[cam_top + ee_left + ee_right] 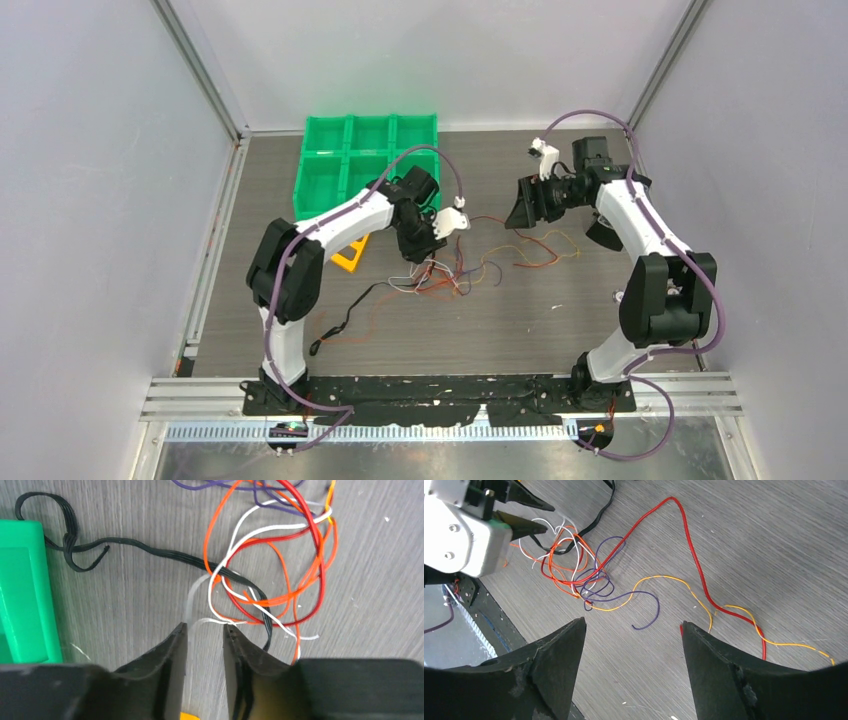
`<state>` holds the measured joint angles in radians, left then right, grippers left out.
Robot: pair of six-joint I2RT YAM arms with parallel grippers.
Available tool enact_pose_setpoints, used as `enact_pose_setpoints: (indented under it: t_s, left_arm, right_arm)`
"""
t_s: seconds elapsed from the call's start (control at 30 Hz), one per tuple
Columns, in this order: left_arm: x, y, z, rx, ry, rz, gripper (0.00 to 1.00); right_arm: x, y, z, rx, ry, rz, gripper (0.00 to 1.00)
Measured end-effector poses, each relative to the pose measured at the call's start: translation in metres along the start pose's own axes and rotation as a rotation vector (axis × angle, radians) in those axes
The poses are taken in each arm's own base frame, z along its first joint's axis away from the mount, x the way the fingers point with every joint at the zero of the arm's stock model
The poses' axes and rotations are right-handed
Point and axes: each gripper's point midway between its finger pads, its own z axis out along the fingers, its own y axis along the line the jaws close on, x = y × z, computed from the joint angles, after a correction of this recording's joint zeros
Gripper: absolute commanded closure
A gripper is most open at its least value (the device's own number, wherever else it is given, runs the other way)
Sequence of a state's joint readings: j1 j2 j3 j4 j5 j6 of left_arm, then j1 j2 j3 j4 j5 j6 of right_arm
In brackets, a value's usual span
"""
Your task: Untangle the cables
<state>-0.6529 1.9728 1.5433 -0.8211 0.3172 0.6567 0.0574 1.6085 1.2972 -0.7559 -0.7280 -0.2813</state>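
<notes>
We've got the left gripper [205,626], jaws narrow but gapped, straddling a thin white wire [212,620]; orange-red-black wire tangle [272,600] sits right ahead.

A green bin [345,150] with square compartments sits at the upper centre of the grey wood-grain bench [560,320]. Just below its lower-left corner lies a small yellow piece [352,256]. Pale walls [90,200] enclose the bench.
</notes>
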Motion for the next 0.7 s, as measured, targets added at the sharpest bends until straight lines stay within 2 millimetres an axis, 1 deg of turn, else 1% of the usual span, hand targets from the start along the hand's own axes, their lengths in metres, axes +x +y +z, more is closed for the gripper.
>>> enact_pose_setpoints:
  t_s: [0.07, 0.2, 0.3, 0.37, 0.4, 0.43, 0.47, 0.53, 0.57, 0.63, 0.7]
  left_arm:
    - [0.002, -0.005, -0.008, -0.003, -0.001, 0.002, 0.52]
    - [0.002, 0.002, -0.012, -0.038, 0.021, -0.023, 0.52]
    - [0.001, 0.013, -0.006, -0.057, 0.054, -0.050, 0.53]
    - [0.006, 0.017, 0.001, -0.061, 0.080, -0.062, 0.56]
    - [0.012, 0.017, 0.006, -0.058, 0.104, -0.070, 0.58]
    - [0.017, 0.016, 0.010, -0.052, 0.125, -0.077, 0.65]
    - [0.021, 0.015, 0.013, -0.048, 0.142, -0.084, 0.74]
    - [0.028, 0.013, 0.018, -0.040, 0.163, -0.098, 0.96]
    - [0.030, 0.012, 0.019, -0.037, 0.170, -0.103, 1.00]
    - [0.033, 0.008, 0.018, -0.027, 0.176, -0.110, 1.00]
    - [0.031, 0.003, 0.015, -0.015, 0.159, -0.114, 1.00]
  right_arm:
    - [-0.002, -0.002, -0.005, 0.000, -0.016, 0.006, 0.23]
    - [-0.003, 0.002, -0.005, -0.024, -0.023, 0.007, 0.22]
    - [-0.003, 0.006, -0.005, -0.037, -0.023, 0.006, 0.22]
    - [-0.003, 0.007, -0.005, -0.041, -0.022, 0.004, 0.22]
    - [-0.002, 0.007, -0.005, -0.041, -0.022, 0.003, 0.22]
    - [-0.002, 0.007, -0.006, -0.041, -0.022, 0.002, 0.22]
    - [-0.002, 0.007, -0.006, -0.042, -0.021, 0.001, 0.22]
    - [-0.001, 0.007, -0.005, -0.042, -0.020, -0.001, 0.21]
    - [-0.001, 0.007, -0.005, -0.042, -0.019, -0.002, 0.21]
    - [0.000, 0.007, -0.005, -0.042, -0.018, -0.006, 0.19]
    - [0.002, 0.008, -0.005, -0.045, -0.018, -0.011, 0.17]
